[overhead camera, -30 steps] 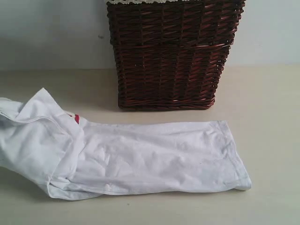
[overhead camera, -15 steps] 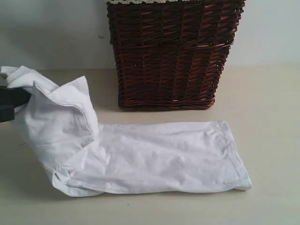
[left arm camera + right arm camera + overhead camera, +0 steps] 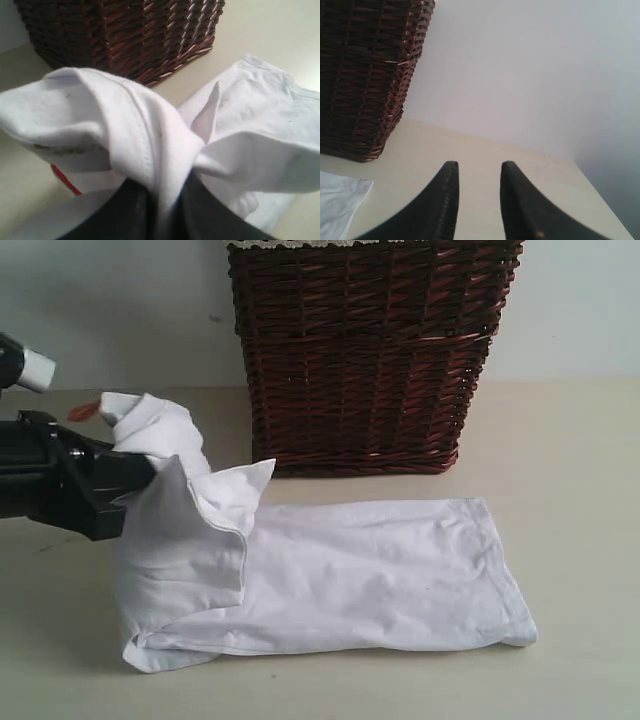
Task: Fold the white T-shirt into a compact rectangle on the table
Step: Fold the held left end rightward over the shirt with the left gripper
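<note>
The white T-shirt lies as a long folded strip on the cream table, in front of the basket. Its left end is lifted and bunched, carried over the strip toward the right. My left gripper is shut on that bunch; an orange tag sticks out above it. In the left wrist view the white T-shirt is pinched between the dark fingers, with a bit of red lettering showing. My right gripper is open over bare table, with a shirt corner to one side; it is out of the exterior view.
A dark brown wicker basket stands behind the shirt against the pale wall, also seen as the basket in the right wrist view. The table's edge shows beyond the right gripper.
My left gripper has come into view from the left, lifting the shirt's left end and carrying it rightward over the flat part. The rest of the shirt has stayed put.
</note>
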{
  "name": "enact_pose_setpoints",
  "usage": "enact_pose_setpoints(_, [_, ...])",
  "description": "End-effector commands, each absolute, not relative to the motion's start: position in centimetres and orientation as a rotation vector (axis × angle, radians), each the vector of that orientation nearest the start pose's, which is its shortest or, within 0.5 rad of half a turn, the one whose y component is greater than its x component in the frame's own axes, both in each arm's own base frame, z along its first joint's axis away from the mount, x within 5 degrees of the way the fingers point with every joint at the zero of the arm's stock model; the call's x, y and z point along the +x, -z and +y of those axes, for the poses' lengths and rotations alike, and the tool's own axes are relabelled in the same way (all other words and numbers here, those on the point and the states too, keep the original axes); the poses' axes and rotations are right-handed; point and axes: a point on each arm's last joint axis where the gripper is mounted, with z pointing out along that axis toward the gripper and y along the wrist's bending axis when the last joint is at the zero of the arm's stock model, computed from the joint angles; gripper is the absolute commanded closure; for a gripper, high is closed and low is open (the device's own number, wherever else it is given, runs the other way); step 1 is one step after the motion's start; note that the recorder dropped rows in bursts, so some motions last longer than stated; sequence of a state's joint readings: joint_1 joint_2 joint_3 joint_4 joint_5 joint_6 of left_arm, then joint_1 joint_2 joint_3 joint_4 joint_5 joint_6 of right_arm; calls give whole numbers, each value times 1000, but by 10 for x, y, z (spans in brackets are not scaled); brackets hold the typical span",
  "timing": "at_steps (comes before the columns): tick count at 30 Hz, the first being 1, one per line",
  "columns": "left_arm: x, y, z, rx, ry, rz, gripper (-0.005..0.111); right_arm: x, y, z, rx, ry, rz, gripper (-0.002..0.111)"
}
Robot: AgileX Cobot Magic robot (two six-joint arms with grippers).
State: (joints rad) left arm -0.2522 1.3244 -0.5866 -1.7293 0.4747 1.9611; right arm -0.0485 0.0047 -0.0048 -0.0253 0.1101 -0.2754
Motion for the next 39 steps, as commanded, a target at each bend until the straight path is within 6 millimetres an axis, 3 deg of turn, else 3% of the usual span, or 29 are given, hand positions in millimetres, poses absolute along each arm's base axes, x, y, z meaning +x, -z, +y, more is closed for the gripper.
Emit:
enact_pose_setpoints(1, [241,-237,-114,743,538,1959,107,56,-204,-3,-193,274,1582,79])
enact_pose_setpoints(8, [269,-255,-118,630,537,1958,107,56,-204,-3,-193,274,1582,79])
enact_pose_setpoints(16, [279,-234,-127,580,529,2061,107,56,-204,-3,-193,274,1582,79])
enact_pose_setpoints(22, [273,-227,-159,655,563,2083,107,56,-204,-3,-193,274,1582,79])
enact_pose_setpoints(32, [285,-245,-202,719,572,2002,107,56,-204,-3,-193,274,1582,79])
enact_pose_setpoints(39, [280,-215,-228,802,572,2071,107,56,-204,-3,-193,274,1582,79])
